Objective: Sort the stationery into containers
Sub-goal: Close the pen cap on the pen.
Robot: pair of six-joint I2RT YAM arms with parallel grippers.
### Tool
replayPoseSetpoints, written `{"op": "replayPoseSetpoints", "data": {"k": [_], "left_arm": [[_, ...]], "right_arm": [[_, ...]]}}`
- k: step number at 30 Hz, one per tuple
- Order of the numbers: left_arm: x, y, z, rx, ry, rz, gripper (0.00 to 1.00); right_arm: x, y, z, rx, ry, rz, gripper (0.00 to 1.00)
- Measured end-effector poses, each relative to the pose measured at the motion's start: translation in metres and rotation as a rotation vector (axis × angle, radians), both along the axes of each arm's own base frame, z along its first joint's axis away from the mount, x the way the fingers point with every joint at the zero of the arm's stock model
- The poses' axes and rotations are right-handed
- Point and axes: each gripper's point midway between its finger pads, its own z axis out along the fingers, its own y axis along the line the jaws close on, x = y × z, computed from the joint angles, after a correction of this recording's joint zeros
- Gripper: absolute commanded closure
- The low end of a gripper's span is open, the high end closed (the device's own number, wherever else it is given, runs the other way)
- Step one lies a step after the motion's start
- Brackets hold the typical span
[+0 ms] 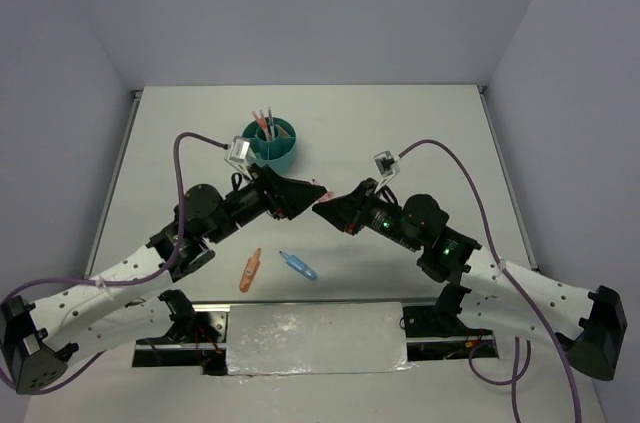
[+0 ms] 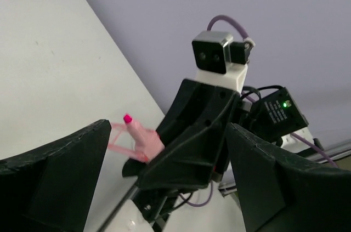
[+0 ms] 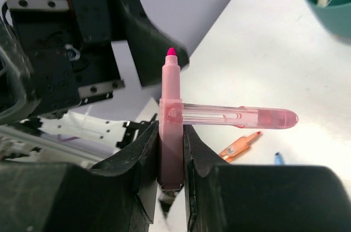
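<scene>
1. The right gripper has its two black fingers pressed tight on the lower body of a stubby pink plastic marker; the marker stands upright in the wrist view, its bright pink tip bare at the top, and a translucent pink cap juts sideways from its body.
2. The left gripper stands spread wide around that grip and holds nothing; its fingers do not touch the marker.
3. The step in hand, as I judge it, is a pass between the arms; the right alone carries the marker, in the air above the white table and near the round teal plastic organiser cup.
4. The next move calls for the left gripper to close in on the marker; the right should hold it until the left has it, before letting go.
5. Count: one cup; thin pens standing in it, three or so, too fine to number surely; one marker held; one stubby orange marker and one stubby blue marker lying near each other but apart on the table.
</scene>
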Motion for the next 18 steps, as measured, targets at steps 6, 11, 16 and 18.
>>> {"op": "replayPoseSetpoints", "data": {"k": [6, 11, 16, 18], "left_arm": [[-0.012, -0.021, -0.024, -0.047, 0.175, -0.072, 0.01], [-0.020, -0.033, -0.042, -0.098, 0.259, -0.092, 0.08], [-0.015, -0.028, -0.037, -0.121, 0.233, -0.045, 0.01], [-0.014, -0.023, -0.032, -0.124, 0.204, -0.024, 0.01]], "right_arm": [[0.009, 0.006, 0.015, -0.069, -0.067, 0.007, 1.00], [0.008, 0.017, 0.008, -0.125, -0.078, 0.063, 1.00], [0.003, 0.021, 0.010, -0.111, -0.074, 0.104, 1.00], [-0.001, 0.022, 0.014, -0.094, -0.076, 0.126, 1.00]]}}
